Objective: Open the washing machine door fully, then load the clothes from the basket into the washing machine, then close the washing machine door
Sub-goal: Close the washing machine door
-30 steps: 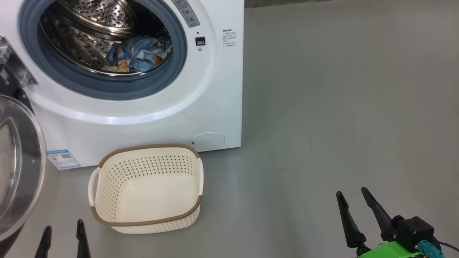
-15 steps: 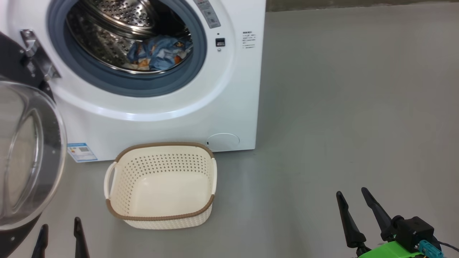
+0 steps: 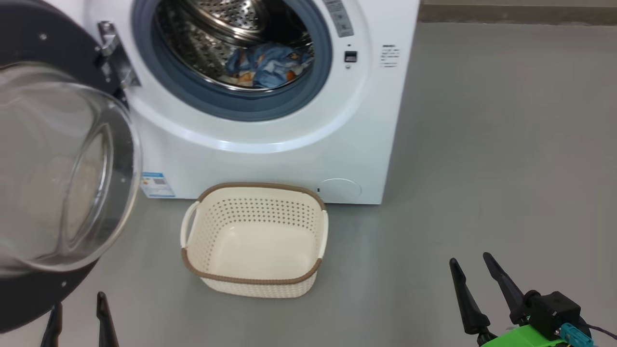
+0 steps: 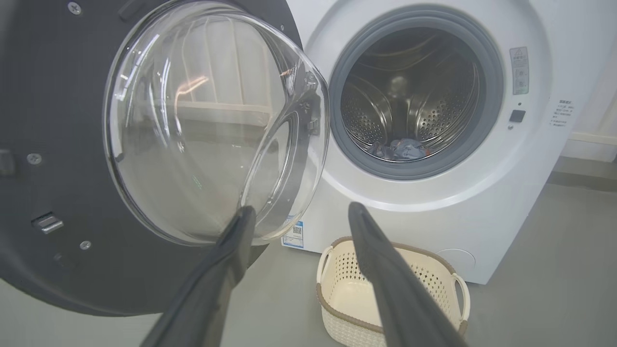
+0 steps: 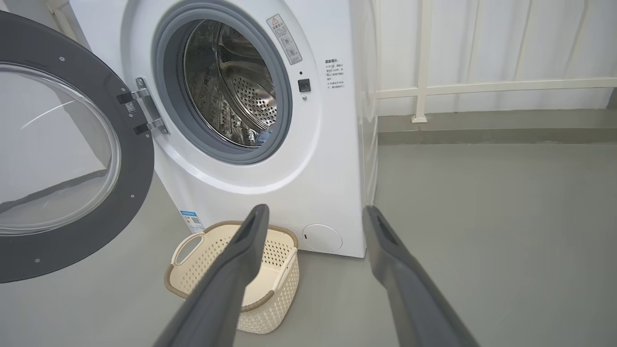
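Across the head view everything has slid to the right since a second ago, while both grippers sit at the same spots along its bottom edge. The camera has turned; the things have not shifted on the floor point(image 3: 482, 144). More of the washing machine door point(image 3: 58, 168) shows than before.

Closest in, the left gripper point(image 3: 78, 301) has its two dark fingers point(image 3: 101, 318) spread wide and holds nothing; the door's black rim is just beside its left finger. The right gripper point(image 3: 470, 258) is likewise spread wide and empty, over bare floor, well apart from everything else.

Ahead of the left gripper and to its right stands the basket point(image 3: 260, 288), empty, just before the washing machine point(image 3: 270, 164). The door is swung out, up and to the left of that gripper. Farther on, the clothes point(image 3: 267, 67) lie at the bottom of the steel drum point(image 3: 212, 29), behind the grey-blue seal point(image 3: 250, 108).

A blue sticker point(image 3: 156, 184) with a small square code sits low on the machine's front, left of the basket. A grey warning label point(image 5: 284, 38) with a triangle sign lies right of the opening. The block of small print point(image 3: 389, 55) farther right is too small to read.
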`<state>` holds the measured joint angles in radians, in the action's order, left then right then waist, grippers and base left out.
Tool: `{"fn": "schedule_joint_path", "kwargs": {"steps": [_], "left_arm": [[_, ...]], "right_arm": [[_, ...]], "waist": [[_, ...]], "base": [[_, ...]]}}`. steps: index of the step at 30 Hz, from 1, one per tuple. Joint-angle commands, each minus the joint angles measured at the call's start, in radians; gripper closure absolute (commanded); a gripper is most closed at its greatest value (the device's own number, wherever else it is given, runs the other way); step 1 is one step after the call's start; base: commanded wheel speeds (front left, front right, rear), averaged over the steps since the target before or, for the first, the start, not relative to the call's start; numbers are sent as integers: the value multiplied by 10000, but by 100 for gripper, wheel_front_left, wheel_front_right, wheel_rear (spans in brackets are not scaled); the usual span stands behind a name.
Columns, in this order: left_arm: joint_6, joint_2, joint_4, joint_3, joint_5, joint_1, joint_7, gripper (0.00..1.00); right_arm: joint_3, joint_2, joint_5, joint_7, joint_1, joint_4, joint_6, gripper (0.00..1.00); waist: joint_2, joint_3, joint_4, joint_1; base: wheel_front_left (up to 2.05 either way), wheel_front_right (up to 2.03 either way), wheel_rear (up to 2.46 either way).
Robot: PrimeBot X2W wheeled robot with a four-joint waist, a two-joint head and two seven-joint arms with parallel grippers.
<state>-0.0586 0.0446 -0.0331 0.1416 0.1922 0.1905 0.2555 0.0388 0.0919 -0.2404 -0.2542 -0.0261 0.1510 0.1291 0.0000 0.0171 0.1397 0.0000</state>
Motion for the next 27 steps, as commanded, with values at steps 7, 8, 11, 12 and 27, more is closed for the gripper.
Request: {"fn": "schedule_joint_path", "kwargs": {"steps": [7,8,11,12,27], "left_arm": [[-189,56,-317,233,195,-77,63,0],[-201,56,-314,221,209,-83,63,0],[-244,56,-278,189,274,-91,63,0],[-264,56,-266,182,303,-94,63,0],[-460,56,-148,116,568,-10,63,0]], "right_arm": [[306,139,57,-76,98,-235,16,0],[322,158,67,-76,98,-222,16,0],[331,194,98,-76,109,-216,16,0],[328,199,109,-76,111,-218,16,0],[392,225,162,-76,176,-166,16,0]], "waist": [[0,141,1218,0],[0,153,1331,0],[0,197,1675,0],[0,208,1782,0],[0,223,2979,0]], "base": [[0,0,0],[0,0,0],[0,0,0],[0,0,0],[0,0,0]]}}
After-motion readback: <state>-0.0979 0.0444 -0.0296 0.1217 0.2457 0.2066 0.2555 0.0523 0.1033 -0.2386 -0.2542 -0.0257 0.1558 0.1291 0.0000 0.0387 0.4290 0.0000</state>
